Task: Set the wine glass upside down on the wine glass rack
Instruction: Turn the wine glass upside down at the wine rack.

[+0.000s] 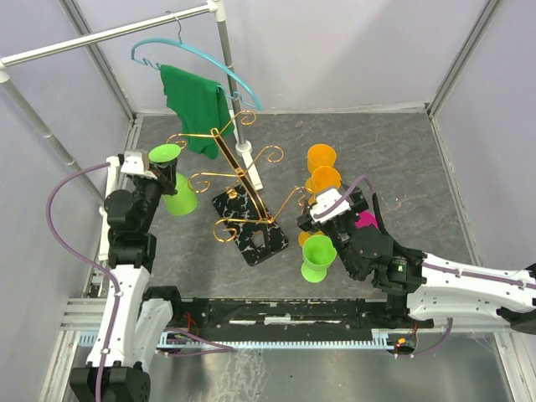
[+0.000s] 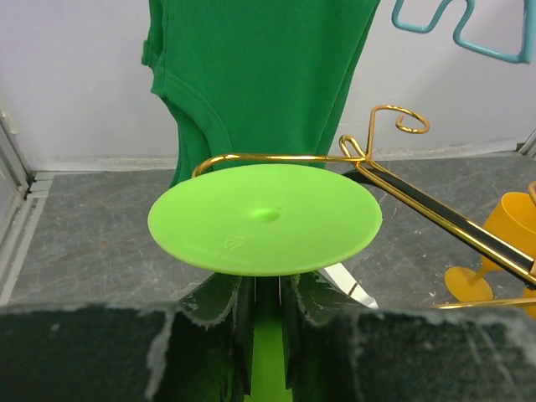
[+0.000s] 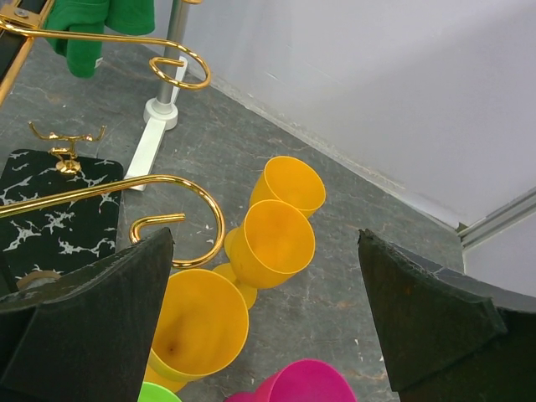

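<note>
Overhead view, two near wrist views, common rack point(image 1: 244, 180)

Light: bright, even, diffuse; src prob. overhead. Shadows: faint, soft. Glare: mild on steel sheet point(image 1: 276, 373). Wrist views: near foreground soft.

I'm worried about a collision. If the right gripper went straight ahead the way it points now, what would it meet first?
Probably the orange glasses framed between the open right gripper's fingers; the rack's gold curl sits close beside that line. Depth is unclear.
</note>
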